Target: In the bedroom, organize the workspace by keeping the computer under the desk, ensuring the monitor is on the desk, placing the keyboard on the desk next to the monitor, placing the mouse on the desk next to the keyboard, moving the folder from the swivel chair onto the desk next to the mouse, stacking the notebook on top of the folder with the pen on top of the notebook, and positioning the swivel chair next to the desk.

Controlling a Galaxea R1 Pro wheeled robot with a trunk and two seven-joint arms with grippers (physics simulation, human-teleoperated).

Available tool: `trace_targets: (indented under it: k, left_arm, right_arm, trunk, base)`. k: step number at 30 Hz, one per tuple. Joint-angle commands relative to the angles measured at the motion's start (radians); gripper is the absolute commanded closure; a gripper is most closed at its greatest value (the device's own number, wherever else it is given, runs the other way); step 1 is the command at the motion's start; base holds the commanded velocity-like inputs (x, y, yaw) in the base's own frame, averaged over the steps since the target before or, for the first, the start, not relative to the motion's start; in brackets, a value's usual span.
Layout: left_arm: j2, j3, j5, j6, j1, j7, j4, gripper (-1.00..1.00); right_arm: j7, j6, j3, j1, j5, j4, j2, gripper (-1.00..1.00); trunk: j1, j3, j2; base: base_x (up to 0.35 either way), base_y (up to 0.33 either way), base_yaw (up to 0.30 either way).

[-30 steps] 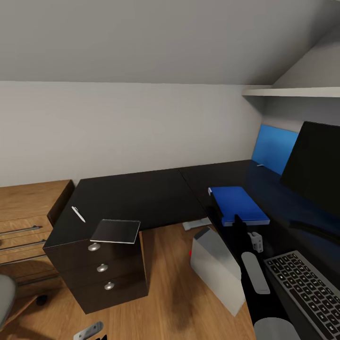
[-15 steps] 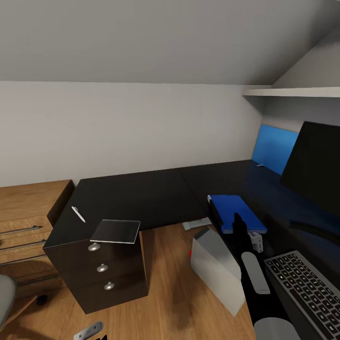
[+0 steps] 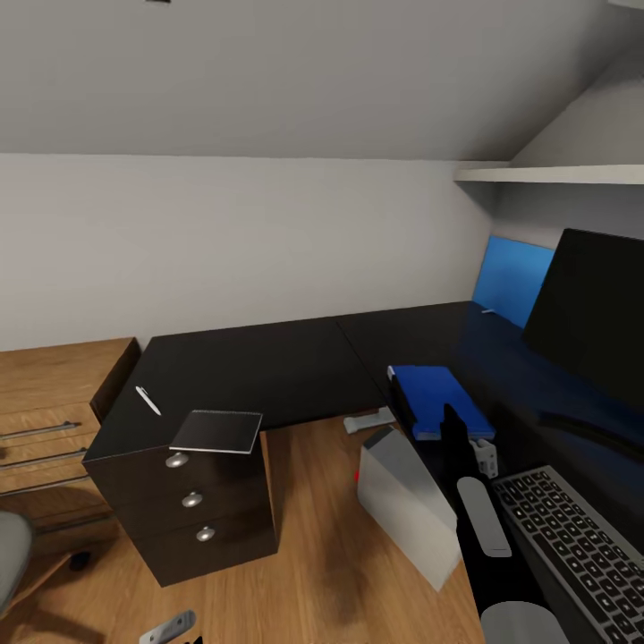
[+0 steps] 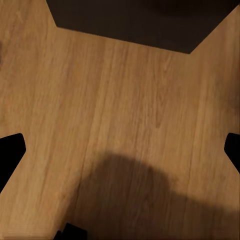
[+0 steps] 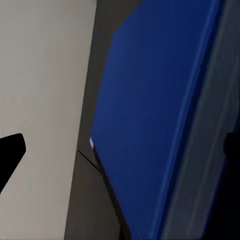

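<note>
The blue folder (image 3: 436, 390) lies on the black desk (image 3: 268, 367), left of the monitor (image 3: 595, 313) and beyond the keyboard (image 3: 572, 547). My right gripper (image 3: 450, 427) is at the folder's near edge. In the right wrist view the right gripper (image 5: 120, 147) is open, its fingers wide apart with the folder (image 5: 155, 125) close ahead. The notebook (image 3: 216, 432) sits over the drawer unit's corner, with the pen (image 3: 148, 401) beside it. The grey computer (image 3: 402, 512) stands on the floor by the desk. My left gripper (image 4: 120, 150) is open over wooden floor. The mouse is out of view.
A low light-wood counter (image 3: 54, 385) adjoins the desk at the left. The swivel chair's grey seat edge (image 3: 7, 563) shows at the lower left. A blue wall panel (image 3: 510, 282) and a white shelf (image 3: 555, 174) are behind the monitor.
The folder has dropped slightly and shifted nearer along the desk, looking smaller than a second ago. The head camera has turned a little, shifting the whole picture.
</note>
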Motion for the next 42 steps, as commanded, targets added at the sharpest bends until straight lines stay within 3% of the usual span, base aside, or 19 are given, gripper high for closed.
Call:
trace_targets:
  k: [1,6,42]
  left_arm:
    - [-0.001,0.001,0.009,0.006,0.0,0.003,-0.002,-1.0]
    - [-0.001,0.001,0.009,0.006,0.0,0.003,-0.002,-1.0]
    - [-0.001,0.001,0.009,0.007,0.0,0.008,-0.002,-1.0]
  right_arm:
    - [-0.002,-0.004,0.0,-0.001,-0.01,-0.001,0.0,-1.0]
    - [-0.002,-0.004,0.003,-0.001,-0.01,0.0,0.0,-1.0]
    - [0.003,-0.001,0.006,-0.001,-0.007,-0.014,0.0,-1.0]
  trunk:
    - [0.0,-0.001,-0.001]
    - [0.0,-0.001,-0.001]
    - [-0.138,0.112,0.251]
  base:
    - [-0.035,-0.025,0.0]
    - [-0.013,-0.009,0.0]
    - [0.0,0.0,0.0]
